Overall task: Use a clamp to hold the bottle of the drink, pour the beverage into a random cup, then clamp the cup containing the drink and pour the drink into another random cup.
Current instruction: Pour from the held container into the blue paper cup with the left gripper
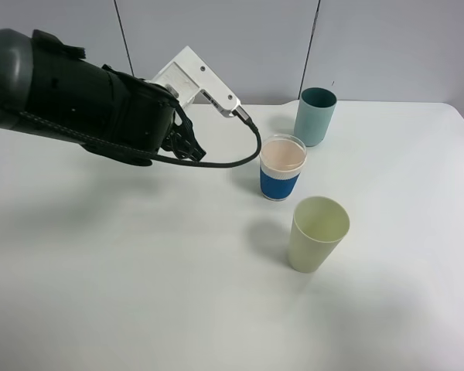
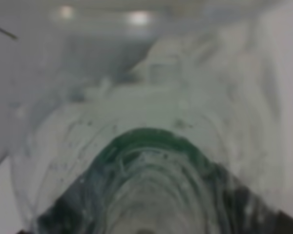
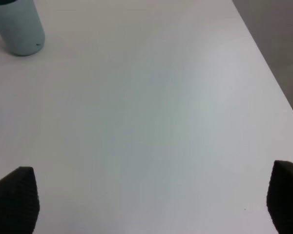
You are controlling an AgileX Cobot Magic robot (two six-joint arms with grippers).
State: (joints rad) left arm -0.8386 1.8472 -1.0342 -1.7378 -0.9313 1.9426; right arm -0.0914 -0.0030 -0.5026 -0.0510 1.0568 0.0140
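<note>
The bottle of the drink point(image 2: 146, 161) fills the left wrist view, blurred, clear with a green label, right up against the camera. In the exterior view it is hidden under the bulky black left arm. My left gripper point(image 1: 187, 144) hangs above the table, left of the cups, its jaws mostly hidden. The blue-banded cup point(image 1: 281, 167) stands upright with a pinkish inside, just right of that gripper. The teal cup point(image 1: 315, 116) stands behind it and also shows in the right wrist view point(image 3: 18, 27). My right gripper point(image 3: 146, 200) is open and empty over bare table.
A pale yellow-green cup point(image 1: 317, 233) stands upright in front of the blue-banded cup. The white table point(image 1: 139, 294) runs wide to the left and front. Its right edge point(image 3: 271, 83) shows in the right wrist view. A black cable point(image 1: 240, 158) loops from the left arm.
</note>
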